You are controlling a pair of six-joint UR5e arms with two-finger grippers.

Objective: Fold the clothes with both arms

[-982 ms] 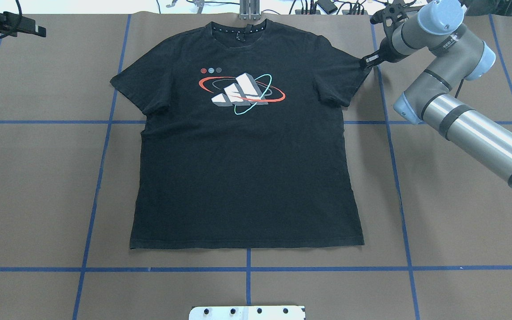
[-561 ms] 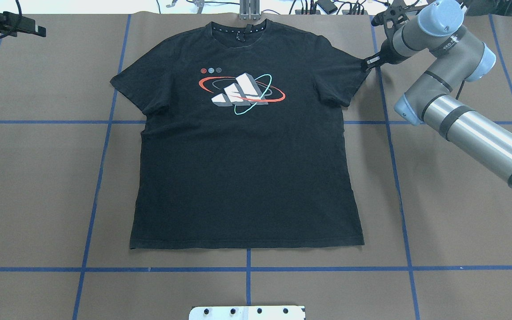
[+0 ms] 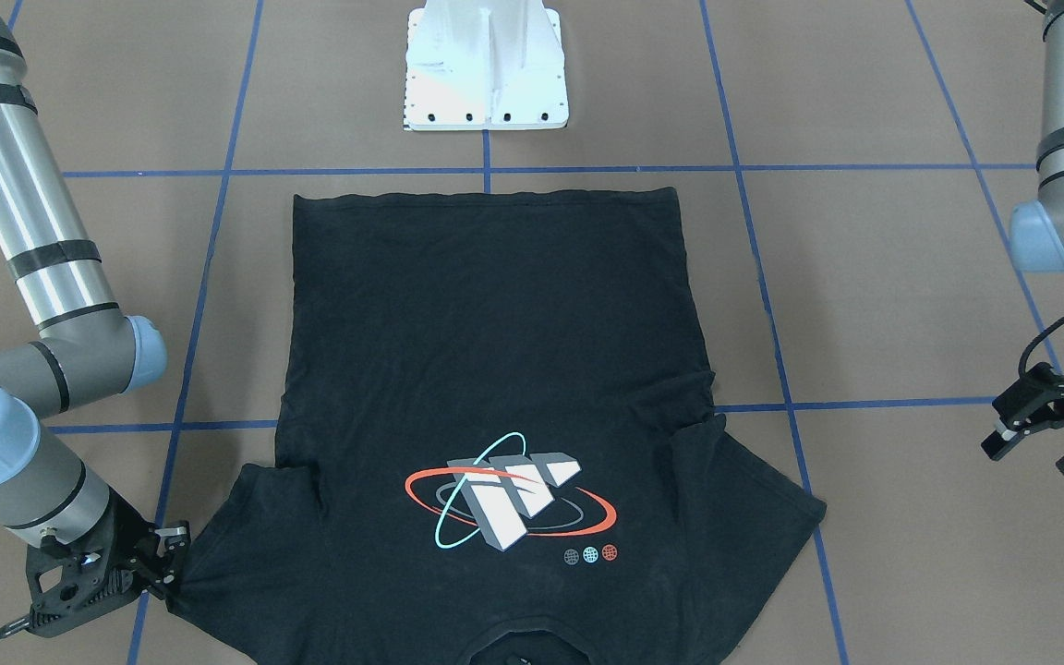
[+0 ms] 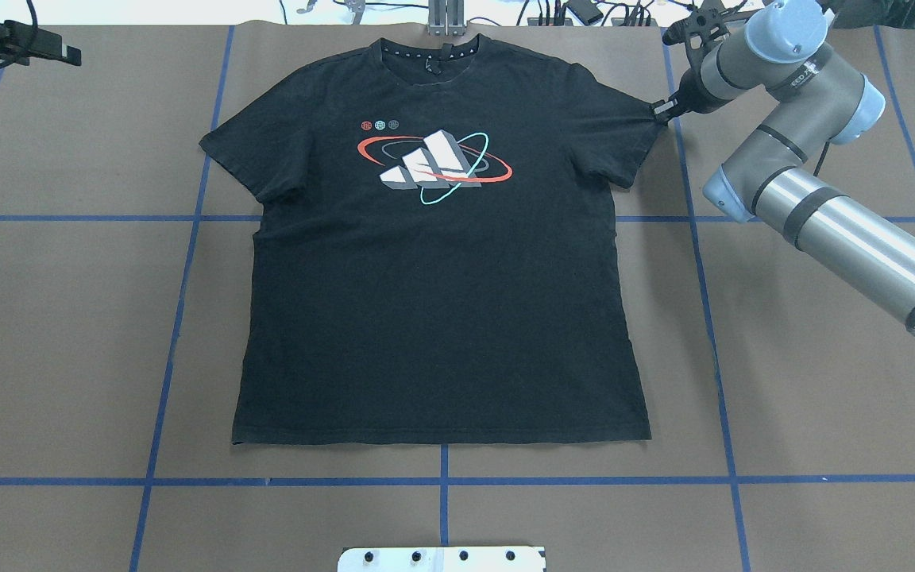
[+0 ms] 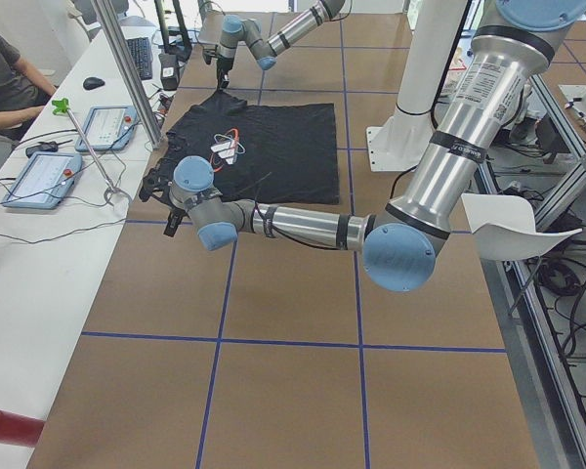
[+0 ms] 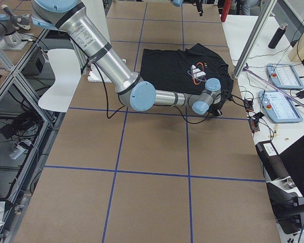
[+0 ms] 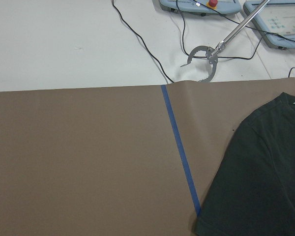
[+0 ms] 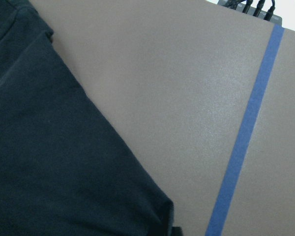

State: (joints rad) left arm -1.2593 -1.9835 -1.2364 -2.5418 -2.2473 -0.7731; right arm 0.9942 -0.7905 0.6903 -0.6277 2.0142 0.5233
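My right gripper (image 4: 658,111) is pinching the tip of one sleeve of the T-shirt (image 4: 442,318), and the cloth there is drawn to a small taut point between my fingertips. From that grip the rest of the shirt spreads flat on the brown table (image 4: 68,318). Its logo (image 4: 434,165) faces up and its collar is on the side away from my base. My left gripper (image 3: 1031,457) has its fingers spread and holds nothing. It hangs well apart from the shirt, out beyond the other sleeve (image 3: 763,499), with bare table between it and the cloth.
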